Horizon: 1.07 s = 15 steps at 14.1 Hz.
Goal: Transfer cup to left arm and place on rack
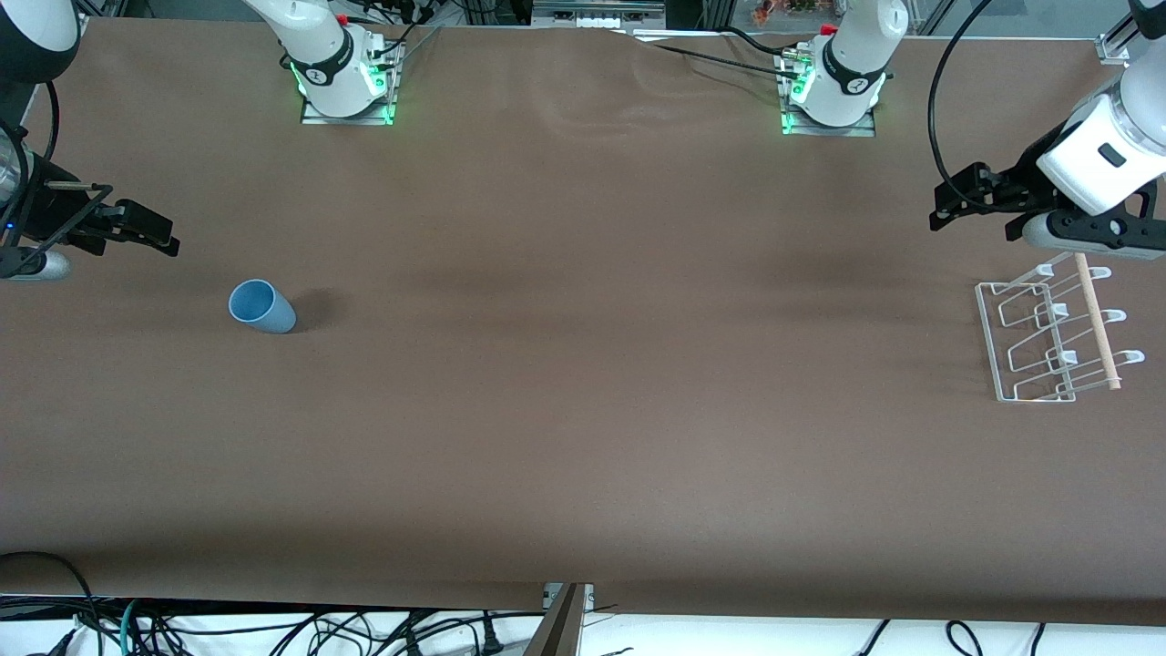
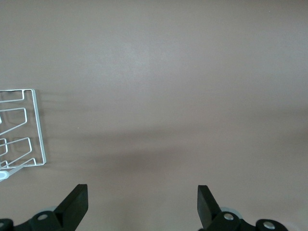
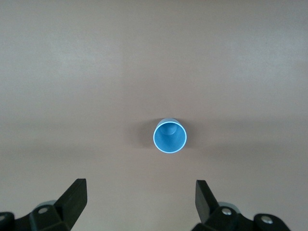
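Right wrist view: fingers (image 3: 72, 197) of the right gripper (image 3: 139, 202) are recorded spread wide, nothing held; the cup (image 3: 170, 135) is seen mouth-up below them on the bare desk (image 3: 154, 57).

Left wrist view: fingers (image 2: 74, 202) of the left gripper (image 2: 142, 204) are likewise spread and empty, with a corner of the rack (image 2: 36, 125) just beside them.

Cup (image 1: 261, 306): stands upright toward the right arm's end of the desk, well apart from the rack (image 1: 1048, 342) at the left arm's end. It is judged light, stiff, smooth-walled and somewhat slippery; a hold across the wall near the rim is judged best, leaving the base free for the handover.

Right gripper (image 1: 137, 228): held high over the desk near the cup, wrist levelled.

Left gripper (image 1: 970, 196): held over the desk beside the rack; this arm is judged to be waiting.
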Motion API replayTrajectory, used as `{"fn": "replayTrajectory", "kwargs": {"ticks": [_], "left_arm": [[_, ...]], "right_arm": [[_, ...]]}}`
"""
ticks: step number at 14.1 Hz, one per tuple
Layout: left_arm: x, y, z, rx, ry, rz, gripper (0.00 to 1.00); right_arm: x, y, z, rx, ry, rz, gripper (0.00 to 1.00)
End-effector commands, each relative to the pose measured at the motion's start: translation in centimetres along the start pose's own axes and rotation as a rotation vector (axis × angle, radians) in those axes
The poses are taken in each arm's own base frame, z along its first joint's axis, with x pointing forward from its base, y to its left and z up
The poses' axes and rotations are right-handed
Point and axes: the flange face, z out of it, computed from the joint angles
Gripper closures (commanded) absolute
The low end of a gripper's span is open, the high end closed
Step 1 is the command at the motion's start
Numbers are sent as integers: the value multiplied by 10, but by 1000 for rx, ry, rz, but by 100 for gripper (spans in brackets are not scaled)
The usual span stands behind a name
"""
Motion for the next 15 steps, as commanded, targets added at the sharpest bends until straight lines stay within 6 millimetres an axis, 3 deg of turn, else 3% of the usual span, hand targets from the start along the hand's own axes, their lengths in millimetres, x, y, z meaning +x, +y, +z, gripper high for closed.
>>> {"fn": "replayTrajectory", "kwargs": {"ticks": [1,6,9,11,15], "left_arm": [[2,-1,-3,-2,13,-9,0],[1,0,-1,0,19,-9,0],[1,0,-2,0,19,-9,0],[1,0,-2,0,19,-9,0],[2,0,-1,0,20,-8,0]], "right_arm": [[1,-1,-4,4,-14,-3,0],[2,-2,-5,1,-17,4,0],[5,5,19,-13,-74,-5,0],[10,25,47,-12,-131,-34,1],[18,50,121,-37,-182,-116,0]]}}
